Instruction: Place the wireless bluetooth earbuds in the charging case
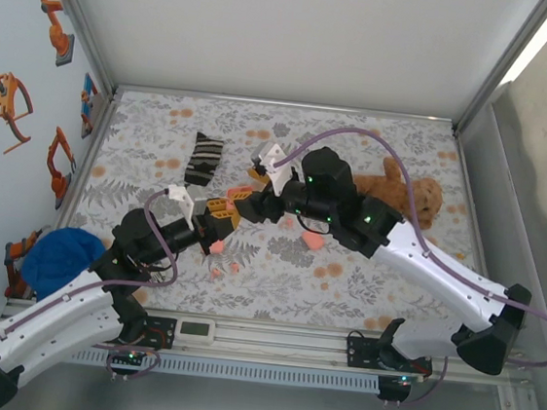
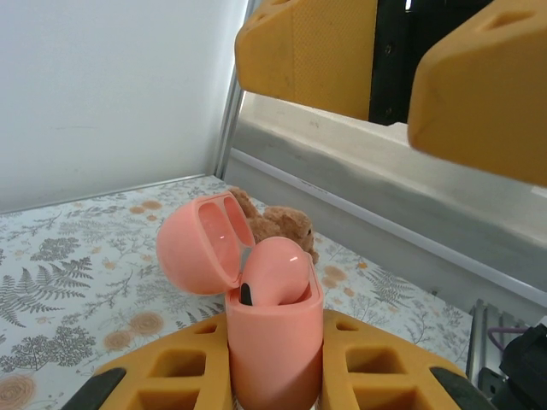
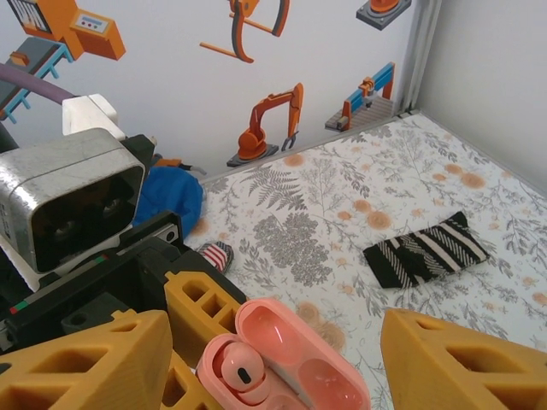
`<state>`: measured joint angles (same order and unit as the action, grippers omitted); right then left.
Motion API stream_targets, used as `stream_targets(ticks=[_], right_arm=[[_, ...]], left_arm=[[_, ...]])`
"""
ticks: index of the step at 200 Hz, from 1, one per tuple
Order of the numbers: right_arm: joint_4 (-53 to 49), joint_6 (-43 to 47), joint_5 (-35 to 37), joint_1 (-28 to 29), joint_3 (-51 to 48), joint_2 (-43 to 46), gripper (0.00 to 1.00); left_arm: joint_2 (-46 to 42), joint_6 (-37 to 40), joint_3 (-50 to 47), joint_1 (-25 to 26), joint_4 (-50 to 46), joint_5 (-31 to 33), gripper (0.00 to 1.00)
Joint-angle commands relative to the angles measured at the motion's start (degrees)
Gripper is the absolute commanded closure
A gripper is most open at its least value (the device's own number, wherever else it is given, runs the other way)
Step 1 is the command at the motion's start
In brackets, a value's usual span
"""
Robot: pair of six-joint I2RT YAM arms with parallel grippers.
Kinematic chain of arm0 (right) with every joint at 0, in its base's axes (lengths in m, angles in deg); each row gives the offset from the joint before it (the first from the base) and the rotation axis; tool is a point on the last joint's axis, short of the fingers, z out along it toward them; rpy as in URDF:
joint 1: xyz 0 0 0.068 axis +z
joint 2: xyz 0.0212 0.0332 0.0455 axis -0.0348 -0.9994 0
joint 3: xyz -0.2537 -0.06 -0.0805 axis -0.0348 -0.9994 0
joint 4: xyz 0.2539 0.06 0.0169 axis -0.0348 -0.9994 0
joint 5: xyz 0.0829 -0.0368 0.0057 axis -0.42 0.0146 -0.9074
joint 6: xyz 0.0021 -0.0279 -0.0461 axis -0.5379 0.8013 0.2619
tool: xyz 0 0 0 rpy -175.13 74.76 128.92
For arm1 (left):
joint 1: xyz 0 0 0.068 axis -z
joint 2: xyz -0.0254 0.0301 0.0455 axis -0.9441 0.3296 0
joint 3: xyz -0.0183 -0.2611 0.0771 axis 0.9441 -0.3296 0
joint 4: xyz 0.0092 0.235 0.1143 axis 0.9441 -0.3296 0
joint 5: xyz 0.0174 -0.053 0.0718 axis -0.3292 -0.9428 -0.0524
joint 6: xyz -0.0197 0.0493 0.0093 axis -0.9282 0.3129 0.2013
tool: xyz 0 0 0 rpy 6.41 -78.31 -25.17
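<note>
Charging case (image 2: 273, 342) is clamped upright, lid (image 2: 198, 246) flipped back, in the left gripper (image 1: 215, 223); one earbud (image 3: 241, 369) is sat inside it. Right gripper (image 3: 273, 367) is spread open and empty just above. Bud's best pressed flush, straight down, case kept steady.

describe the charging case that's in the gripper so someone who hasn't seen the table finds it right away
On the floral-cloth table, look just left of the middle, where the left gripper points inward. Clamped upright between its orange fingers stands a salmon-pink charging case. Unlike the pink pieces lying loose on the cloth, its lid is flipped open with an earbud seated inside.
</note>
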<state>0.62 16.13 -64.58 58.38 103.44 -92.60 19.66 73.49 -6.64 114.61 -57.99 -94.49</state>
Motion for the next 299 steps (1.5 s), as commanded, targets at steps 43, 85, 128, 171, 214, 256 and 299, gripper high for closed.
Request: stream_targets(ticks=[43,85,128,171,214,256,299], right_arm=[[0.01,-4.11,4.57,-1.50,0.64,3.10,0.14],[1.48,-7.57,9.04,-3.49,-2.69,4.95,0.00],[0.13,-15.56,6.94,-9.76,-5.60,5.07,0.00],[-7.48,-19.89,7.86,-13.55,-5.87,1.44,0.07],[-14.57,-21.28,7.73,-14.38,-4.27,-4.98,0.10],[-17.05,-21.36,4.70,-15.59,-3.78,-11.50,0.15],[-19.18,-21.20,5.10,-16.39,-3.52,-16.42,0.17]], left_arm=[[-1.85,0.92,1.18,0.28,-0.38,-0.52,1.00],[-3.32,1.32,1.04,0.27,-2.22,-0.01,1.00],[-5.49,1.27,0.18,0.27,-3.52,0.93,1.00],[-7.78,1.34,-0.19,0.28,-5.36,1.61,1.00],[-9.57,1.40,-0.59,0.27,-6.47,2.14,1.00],[-10.77,1.71,-0.57,0.28,-7.51,2.50,1.00],[-11.51,1.94,-0.77,0.27,-7.27,2.33,1.00]])
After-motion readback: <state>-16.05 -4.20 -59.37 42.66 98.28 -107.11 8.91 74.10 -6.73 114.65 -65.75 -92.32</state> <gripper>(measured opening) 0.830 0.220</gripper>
